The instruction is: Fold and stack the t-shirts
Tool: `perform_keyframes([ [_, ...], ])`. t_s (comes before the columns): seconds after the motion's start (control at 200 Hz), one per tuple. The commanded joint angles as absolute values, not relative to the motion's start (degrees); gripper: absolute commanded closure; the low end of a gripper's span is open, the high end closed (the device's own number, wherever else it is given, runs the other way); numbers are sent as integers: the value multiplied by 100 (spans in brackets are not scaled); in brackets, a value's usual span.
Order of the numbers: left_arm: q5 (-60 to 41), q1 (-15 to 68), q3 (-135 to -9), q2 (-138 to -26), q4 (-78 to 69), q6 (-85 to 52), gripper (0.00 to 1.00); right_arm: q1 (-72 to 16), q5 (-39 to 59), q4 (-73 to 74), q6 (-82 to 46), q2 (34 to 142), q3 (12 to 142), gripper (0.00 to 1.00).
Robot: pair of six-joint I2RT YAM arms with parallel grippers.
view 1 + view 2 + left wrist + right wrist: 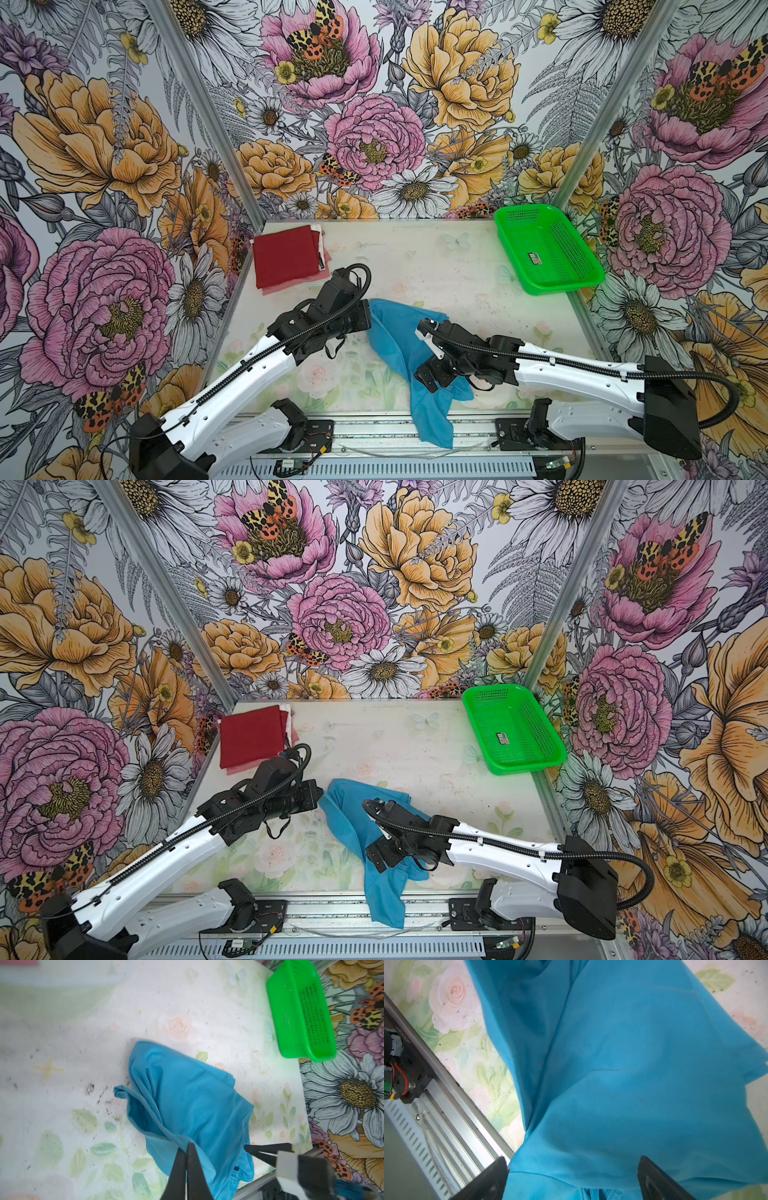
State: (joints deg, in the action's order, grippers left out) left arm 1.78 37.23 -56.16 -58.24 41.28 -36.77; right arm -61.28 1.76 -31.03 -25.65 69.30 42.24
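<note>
Blue t-shirt [390, 340] crumpled at lower centre in a top view. Maroon t-shirt [286, 257] lies folded, left of centre. Left gripper [188, 1145] pinched tight on a blue fold. Right gripper [572, 1159] spread wide over the cloth, holding nothing. Step, I'd judge: spreading the blue one flat. Next calls for the right claw taking a second edge.

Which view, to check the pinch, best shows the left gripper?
Left wrist view: the left gripper, shut, pinches the blue shirt. Both top views hide its jaws under its wrist; right wrist view lacks it.
</note>
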Motion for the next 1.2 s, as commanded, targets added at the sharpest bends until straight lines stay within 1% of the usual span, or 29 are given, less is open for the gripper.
perform_keyframes([
  [0.0,-58,3374,-6293,-5847,4202,-2632,100,-6198,133,-2997,-2616,6663,4185,1],
  [0.125,-488,3168,-7063,-6041,4219,-2207,100,-6222,2,-2983,-2695,6530,4201,1],
  [0.195,-610,3165,-7283,-6122,4219,-2114,100,-6289,-338,-2853,-2848,6585,4187,1],
  [0.335,-652,3112,-7383,-6152,4243,-2047,100,-6510,-626,-2192,-3140,6746,4070,1],
  [0.425,-644,3057,-7349,-6102,4243,-2040,100,-6650,-1073,-1998,-3331,7080,4130,1],
  [0.525,-647,2958,-7331,-6008,4259,-2033,100,-6704,-1206,-1775,-3433,7570,4248,3],
  [0.585,-621,2869,-7348,-5932,4292,-2000,100,-6698,-1333,-1727,-3538,7848,4294,9],
  [0.63,-607,2775,-7380,-5855,4334,-1971,100,-6679,-1369,-1730,-3581,8026,4304,17],
  [0.695,-606,2591,-7434,-5767,4410,-1927,100,-6619,-1353,-1727,-3649,8153,4247,37],
  [0.755,-675,2406,-7466,-5679,4466,-1887,100,-6537,-1276,-1731,-3669,8117,4144,60],
  [0.781,-712,2314,-7494,-5660,4498,-1865,100,-6507,-1241,-1744,-3661,8030,4092,69],
  [0.811,-730,2217,-7531,-5637,4560,-1828,100,-6478,-1211,-1737,-3656,7881,4008,76],
  [0.851,-762,2079,-7566,-5616,4628,-1780,100,-6412,-1188,-1751,-3641,7616,3888,92],
  [0.866,-779,2034,-7574,-5602,4648,-1756,100,-6374,-1173,-1764,-3644,7495,3841,95],
  [0.911,-827,1893,-7613,-5579,4720,-1692,100,-6240,-1125,-1835,-3647,7120,3712,98],
  [1.041,-1269,1501,-7748,-5491,4758,-1639,100,-5614,-963,-2342,-3392,6048,3658,99],
  [1.116,-1474,1418,-7812,-5433,4792,-1586,100,-4921,-704,-2555,-2963,5681,3922,98],
  [1.151,-1568,1391,-7819,-5400,4799,-1571,100,-4598,-501,-2583,-2734,5645,4132,98],
  [1.191,-1631,1389,-7801,-5350,4806,-1574,100,-4032,-195,-2584,-2472,5714,4441,98],
])
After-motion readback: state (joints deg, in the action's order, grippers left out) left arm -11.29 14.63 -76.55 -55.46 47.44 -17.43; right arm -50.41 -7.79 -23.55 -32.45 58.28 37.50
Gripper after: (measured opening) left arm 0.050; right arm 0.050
